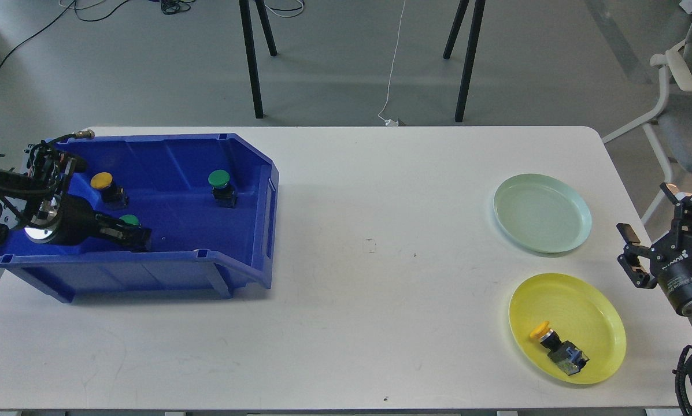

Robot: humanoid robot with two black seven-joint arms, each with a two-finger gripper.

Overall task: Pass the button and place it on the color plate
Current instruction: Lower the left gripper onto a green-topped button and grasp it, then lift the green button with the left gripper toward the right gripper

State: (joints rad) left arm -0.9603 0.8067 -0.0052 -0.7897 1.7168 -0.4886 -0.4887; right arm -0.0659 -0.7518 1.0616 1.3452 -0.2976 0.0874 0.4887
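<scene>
Blue plastic forms the bin (166,167) at the left of the white surface (346,242), its open front facing right. Inside it the left gripper (130,234) reaches toward the near wall, its dark fingers around or right beside a green-capped button (129,220); I cannot tell whether the jaws are closed on it or merely beside it. Farther back in the bin stand a yellow-capped button (104,184) on the left and a second green button (219,184) to the right, both upright and well apart from each other.

On the right side of the surface lie two plates. A pale green plate (574,222) sits farther away. Nearer is a yellow plate (603,329), and on it a yellow button (554,344) lies tipped on its side, cap pointing left and far, body toward the near rim.

At the right edge, the right gripper (655,231) hangs over the surface's edge just beside the two plates, its jaws spread wide and gripping nothing.
</scene>
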